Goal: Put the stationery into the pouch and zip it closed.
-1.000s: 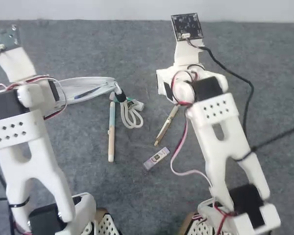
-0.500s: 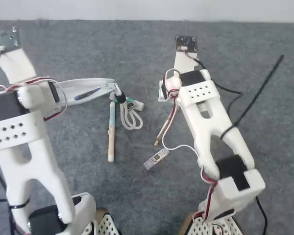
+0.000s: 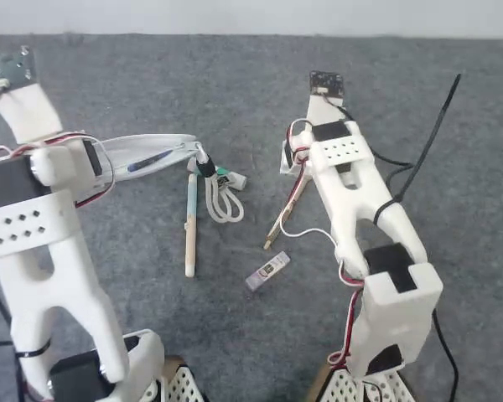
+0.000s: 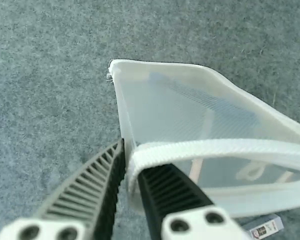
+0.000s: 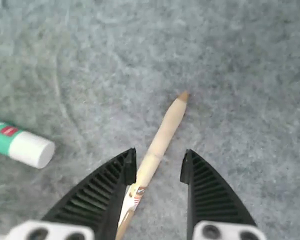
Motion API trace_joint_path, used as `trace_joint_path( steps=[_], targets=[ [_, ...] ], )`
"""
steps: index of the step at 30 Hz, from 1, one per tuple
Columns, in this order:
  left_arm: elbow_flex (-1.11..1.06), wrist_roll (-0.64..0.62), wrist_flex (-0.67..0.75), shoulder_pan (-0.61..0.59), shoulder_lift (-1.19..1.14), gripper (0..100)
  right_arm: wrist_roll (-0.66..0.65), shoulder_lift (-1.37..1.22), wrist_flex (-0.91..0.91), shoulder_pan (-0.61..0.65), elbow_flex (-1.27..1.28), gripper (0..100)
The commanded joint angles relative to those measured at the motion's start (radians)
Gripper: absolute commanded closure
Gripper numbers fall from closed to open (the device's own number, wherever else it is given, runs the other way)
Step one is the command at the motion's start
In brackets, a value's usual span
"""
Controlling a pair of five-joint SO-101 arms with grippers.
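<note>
Pickup in hand: right gripper (image 5: 158, 152), spread, straddles the wooden pencil (image 5: 162, 132); left gripper (image 4: 130, 162) pinches the mesh pouch (image 4: 190, 115) rim; next should be clamp, lift, carry toward ten o'clock.

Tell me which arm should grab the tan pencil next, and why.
Right. The right tool is open astride the tan pencil, while the left tool is shut on the edge of the pouch, so it is occupied.

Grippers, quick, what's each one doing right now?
Left gripper: shut on the edge of the pouch.
Right gripper: open, with the wooden pencil between its jaws.
</note>
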State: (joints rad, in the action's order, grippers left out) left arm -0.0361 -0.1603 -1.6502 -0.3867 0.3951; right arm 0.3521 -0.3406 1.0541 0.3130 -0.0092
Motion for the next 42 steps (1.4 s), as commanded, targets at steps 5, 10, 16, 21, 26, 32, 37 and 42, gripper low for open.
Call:
trace_joint_path(
  steps=[5,10,16,21,26,32,37,42],
  targets=[
    [0.004,-0.014,0.034,0.002,0.046,99,0.009,-0.079,0.013,-0.024,-0.130,85.8],
    [0.004,-0.014,0.034,0.000,0.046,99,0.009,-0.170,0.110,-0.027,-0.236,85.8],
    [0.004,-0.014,0.034,0.000,0.046,99,0.009,-0.305,0.188,-0.030,-0.377,88.8],
    [0.004,-0.014,0.034,0.000,0.046,99,0.006,-0.381,0.262,-0.030,-0.491,98.6],
    [0.004,-0.014,0.032,0.002,0.046,99,0.006,-0.390,0.338,-0.030,-0.557,99.2],
    [0.004,-0.014,0.032,0.000,0.046,99,0.006,-0.389,0.397,-0.030,-0.620,99.2],
    [0.004,-0.014,0.032,0.000,0.046,99,0.005,-0.387,0.495,-0.028,-0.735,99.2],
    [0.004,-0.014,0.032,0.000,0.046,99,-0.028,-0.387,0.624,-0.027,-0.856,99.2]
  ],
)
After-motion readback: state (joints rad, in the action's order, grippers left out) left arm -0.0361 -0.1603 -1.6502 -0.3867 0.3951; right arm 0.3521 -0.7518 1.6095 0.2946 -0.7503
